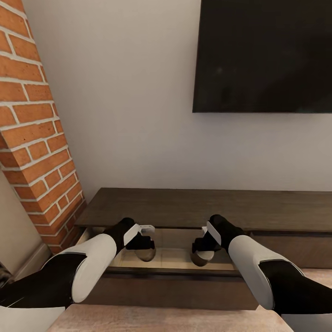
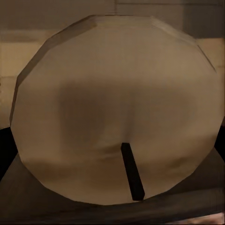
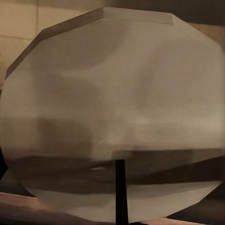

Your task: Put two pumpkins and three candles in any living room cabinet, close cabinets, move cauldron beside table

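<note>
The long dark-brown cabinet [image 1: 207, 207] stands against the wall with one wide drawer [image 1: 175, 254] pulled out, showing its pale wood lining. Both grippers hang over that drawer. My left gripper [image 1: 144, 246] is shut on a squat tan candle [image 1: 148, 253], seen very close in the left wrist view as a round cream candle [image 2: 117, 108] with a short dark wick [image 2: 132, 171]. My right gripper [image 1: 203, 251] is shut on a second candle [image 1: 201, 259], again large in the right wrist view as a candle [image 3: 117, 108]. Pumpkins, cauldron and table are out of view.
A brick fireplace [image 1: 32, 138] rises at the left, close to the cabinet's end. A black TV [image 1: 263, 55] hangs on the wall above the cabinet. The drawer's dark front panel [image 1: 175, 290] lies between me and the grippers, with light wood floor [image 1: 161, 323] below it.
</note>
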Tool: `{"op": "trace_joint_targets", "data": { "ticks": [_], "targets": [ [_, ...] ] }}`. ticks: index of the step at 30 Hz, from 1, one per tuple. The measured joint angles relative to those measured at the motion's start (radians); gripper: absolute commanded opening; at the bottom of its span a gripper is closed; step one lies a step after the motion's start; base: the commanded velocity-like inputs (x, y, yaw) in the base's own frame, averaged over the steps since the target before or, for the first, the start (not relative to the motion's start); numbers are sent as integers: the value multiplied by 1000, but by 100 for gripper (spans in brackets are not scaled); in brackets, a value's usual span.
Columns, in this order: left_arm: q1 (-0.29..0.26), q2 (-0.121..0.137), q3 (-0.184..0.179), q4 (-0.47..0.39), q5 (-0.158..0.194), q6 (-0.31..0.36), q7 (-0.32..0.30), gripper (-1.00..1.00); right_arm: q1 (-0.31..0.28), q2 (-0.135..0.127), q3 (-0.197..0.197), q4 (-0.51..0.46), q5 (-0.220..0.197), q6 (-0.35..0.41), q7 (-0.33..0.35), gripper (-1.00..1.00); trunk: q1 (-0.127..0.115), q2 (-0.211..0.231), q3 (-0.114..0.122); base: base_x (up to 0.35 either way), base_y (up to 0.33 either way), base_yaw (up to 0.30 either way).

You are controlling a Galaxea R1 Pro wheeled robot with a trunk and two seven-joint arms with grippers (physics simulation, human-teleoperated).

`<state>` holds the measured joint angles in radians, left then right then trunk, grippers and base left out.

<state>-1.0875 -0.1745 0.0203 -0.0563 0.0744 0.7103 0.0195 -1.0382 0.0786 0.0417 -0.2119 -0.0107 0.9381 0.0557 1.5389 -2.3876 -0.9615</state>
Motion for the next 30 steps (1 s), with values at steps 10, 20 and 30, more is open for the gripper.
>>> {"op": "trace_joint_targets", "data": {
  "ticks": [10,20,30],
  "targets": [
    [0,0,0,-16,0,60,0,-100,0,0,0,2,0,-1,0,-100,0,0,0,149,0,0],
    [0,0,0,-15,0,69,-4,-100,0,0,1,3,0,0,0,-100,0,0,-1,52,0,0],
    [0,0,0,-13,0,68,-15,-100,0,0,0,3,0,7,0,-100,0,0,-12,77,0,0]
  ]
}}
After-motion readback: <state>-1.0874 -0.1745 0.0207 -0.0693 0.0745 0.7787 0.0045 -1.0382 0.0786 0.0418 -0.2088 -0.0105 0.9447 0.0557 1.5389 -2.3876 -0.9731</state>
